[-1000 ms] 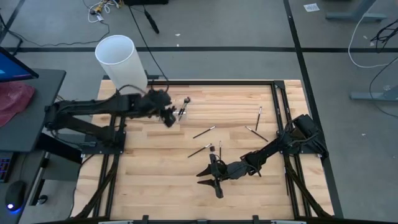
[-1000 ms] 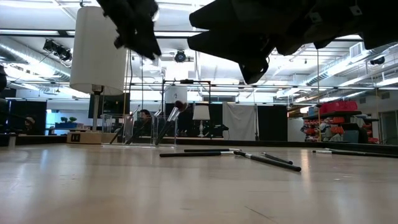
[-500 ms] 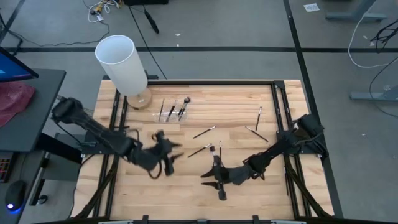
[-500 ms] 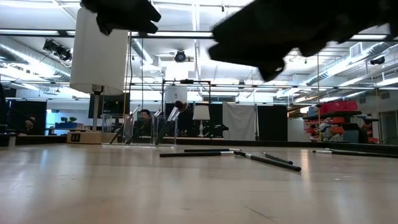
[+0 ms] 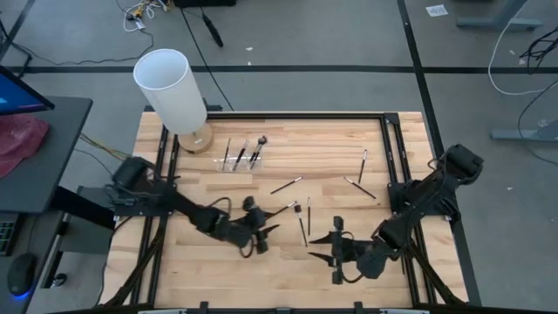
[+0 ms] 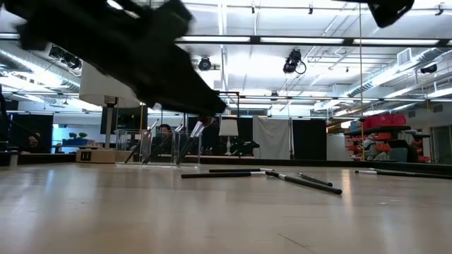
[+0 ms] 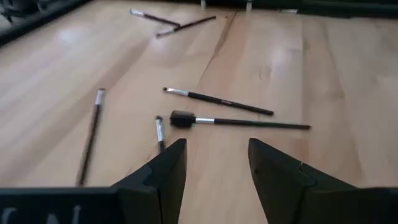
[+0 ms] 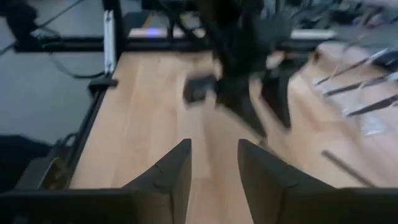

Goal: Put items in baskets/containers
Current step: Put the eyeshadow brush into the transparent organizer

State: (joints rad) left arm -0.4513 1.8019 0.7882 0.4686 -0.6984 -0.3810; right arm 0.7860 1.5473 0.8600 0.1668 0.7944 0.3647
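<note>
Left gripper point(image 5: 261, 237), fingers apart, is coming down toward loose brushes point(image 7: 239, 122) (blurred in low view).

We see two arms, both dark, near-black, w/ matte housings. The left arm point(image 5: 166, 202) is built of slim straight links joined by rounder, bulkier joint blocks; a thin dark cable loops alongside its lower link. The right arm point(image 5: 418, 205) has the same build, w/ a chunky rounded joint at its far end and cable runs hugging the links. Each arm ends in a two-finger head: left gripper point(image 5: 261, 237), right gripper point(image 5: 335, 253). From the wrist cams the fingers point(image 7: 163, 174) read as flat, wedge-shaped black plates w/ bevelled inner faces and pointed tips; the right ones point(image 8: 174, 168) are the same shape and colour. Faint white markings on the left gripper, no screws we can make out.
</note>
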